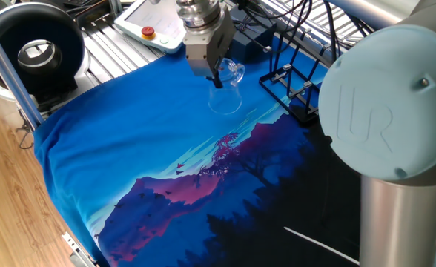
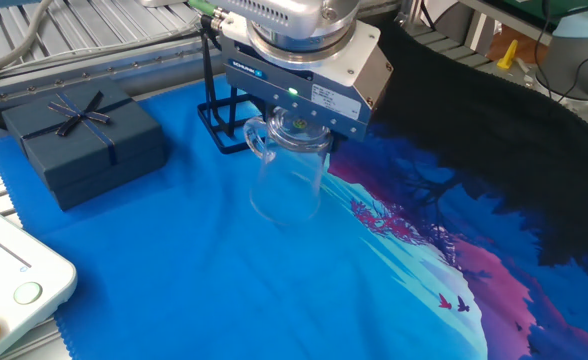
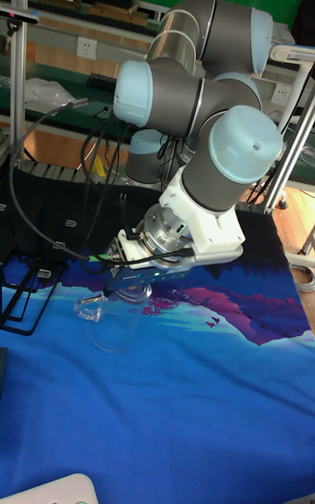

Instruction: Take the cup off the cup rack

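The cup (image 2: pixel 289 185) is a clear glass mug with its looped handle toward the rack. It hangs mouth-down from my gripper (image 2: pixel 296 124), which is shut on its base. The cup (image 1: pixel 225 95) is over the blue cloth, to the left of the cup rack (image 1: pixel 292 87) and apart from it. In the tall fixed view the cup (image 3: pixel 109 318) hangs under the gripper (image 3: pixel 131 290), with the black rack (image 3: pixel 26 294) at the left edge. The rack (image 2: pixel 222 118) stands behind the cup, with no cup on the bars that show. Whether the cup's rim touches the cloth I cannot tell.
A dark navy gift box with a bow (image 2: pixel 79 140) lies left of the rack. A white pendant with a red button (image 1: pixel 151 28) sits at the cloth's far edge, next to a round black device (image 1: pixel 36 52). The arm's large grey joint (image 1: pixel 388 126) fills the right side.
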